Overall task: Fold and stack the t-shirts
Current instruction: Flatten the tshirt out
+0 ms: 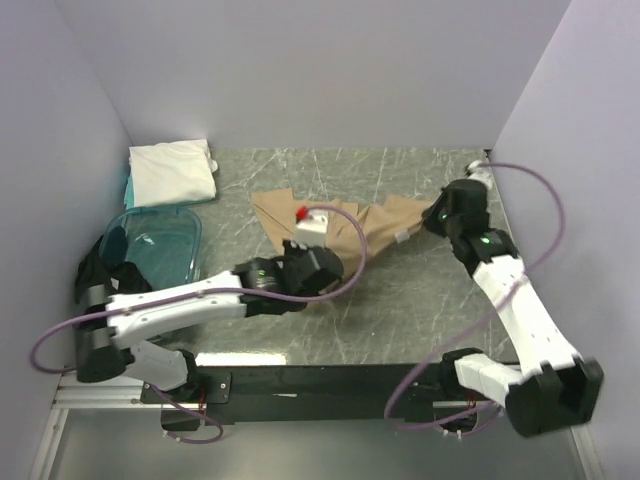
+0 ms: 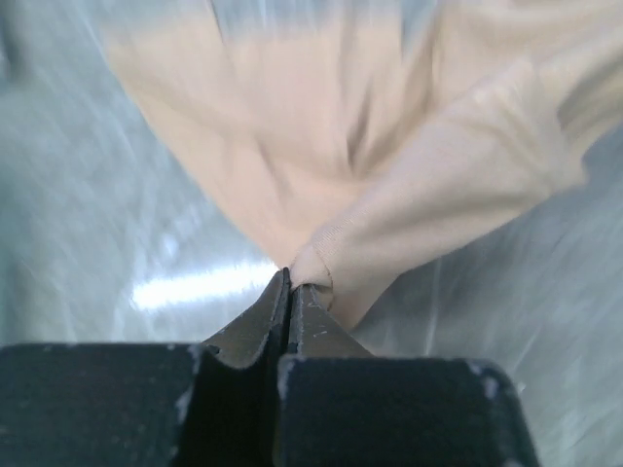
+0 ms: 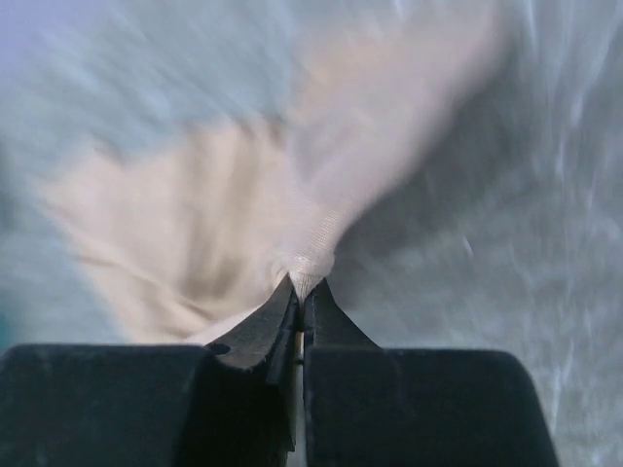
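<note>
Two grippers pinch the tan t-shirt (image 1: 380,218), which lies bunched and stretched across the middle of the table (image 1: 420,290). The left gripper (image 2: 289,277) has its jaws pressed together on a rolled fold of tan cloth at the shirt's near side. The right gripper (image 3: 300,282) is likewise clamped, with a small tuft of the fabric caught at its tips, at the shirt's right end. Both wrist views are blurred, so which hem or sleeve each one holds I cannot tell.

From above, the shirt fans out in pleats between the two arms. Its left edge ends in a pointed corner toward the back left, and its right edge is drawn up to the right wrist, close to the right wall (image 1: 590,120).

The white t-shirt (image 1: 172,172) sits folded in the back-left corner, close to the left wall (image 1: 60,150) and just behind the teal tub (image 1: 160,240), whose far rim it seems to touch. The tub lies along the table's left edge, beside the left arm.

Bare tabletop shows as a strip along the back wall (image 1: 320,70). A wider patch lies on the near right, bounded by the shirt, the right forearm and the table's near edge. On the left, the tub, the folded shirt and the left arm fill most of the surface.
</note>
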Available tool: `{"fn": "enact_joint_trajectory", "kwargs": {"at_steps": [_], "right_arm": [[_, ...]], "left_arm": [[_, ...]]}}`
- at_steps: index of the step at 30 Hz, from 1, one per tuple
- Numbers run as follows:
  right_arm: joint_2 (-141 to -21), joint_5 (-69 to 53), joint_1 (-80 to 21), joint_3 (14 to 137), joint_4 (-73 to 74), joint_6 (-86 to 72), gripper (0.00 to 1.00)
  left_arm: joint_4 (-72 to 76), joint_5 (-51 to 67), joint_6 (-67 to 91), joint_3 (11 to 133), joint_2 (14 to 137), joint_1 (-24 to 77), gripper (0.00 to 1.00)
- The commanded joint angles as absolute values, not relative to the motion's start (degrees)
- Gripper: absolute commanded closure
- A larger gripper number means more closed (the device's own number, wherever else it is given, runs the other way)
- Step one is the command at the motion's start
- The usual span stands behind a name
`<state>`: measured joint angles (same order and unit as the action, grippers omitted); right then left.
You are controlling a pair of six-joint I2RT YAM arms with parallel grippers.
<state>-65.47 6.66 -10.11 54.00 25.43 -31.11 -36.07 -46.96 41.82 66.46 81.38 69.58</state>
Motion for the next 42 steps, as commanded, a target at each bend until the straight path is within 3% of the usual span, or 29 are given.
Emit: {"fn": "enact_joint_trajectory", "kwargs": {"at_steps": [1,4,7,17,22,28,32,38,42], "right_arm": [[-55.7,9.7,-10.3,62.9,26.5,-29.7,1.0],[-51.7,10.2,-10.3,70.6,28.2,-29.0,1.0],[-50.3,12.6,-10.3,79.2,30.8,-27.7,1.0],[-52.2,9.6,-10.3,105.1,37.2,-21.1,1.0],[-55.6,8.6,-10.3,113.5,37.0,-19.3,1.0],[-60.0,6.6,-10.3,116.5,35.0,-17.9,1.0],[-62.9,6.9,-10.3,114.4,30.6,-16.3,1.0],[-74.4,5.8,-9.4,113.8,21.0,-14.9,1.0],[-84.0,5.3,-8.8,125.4,19.4,-15.4,1.0]], "left_arm": [[-31.7,-61.9,29.3,75.3,74.2,69.1,0.99],[-25.4,-65.7,14.6,80.5,70.2,69.0,0.99],[-9.3,-67.5,-3.1,82.8,66.5,69.1,0.99],[-5.5,-61.5,-23.6,103.2,67.0,69.3,0.99],[9.5,-64.5,-38.0,107.7,70.0,69.3,0.99],[3.9,-58.5,-30.1,110.0,71.7,63.5,0.99],[-8.1,-48.3,-17.3,111.2,77.6,48.0,0.99],[-16.9,-36.2,-4.8,124.3,91.9,30.3,0.99],[-13.7,-33.6,-6.3,136.4,98.5,26.2,0.99]]}}
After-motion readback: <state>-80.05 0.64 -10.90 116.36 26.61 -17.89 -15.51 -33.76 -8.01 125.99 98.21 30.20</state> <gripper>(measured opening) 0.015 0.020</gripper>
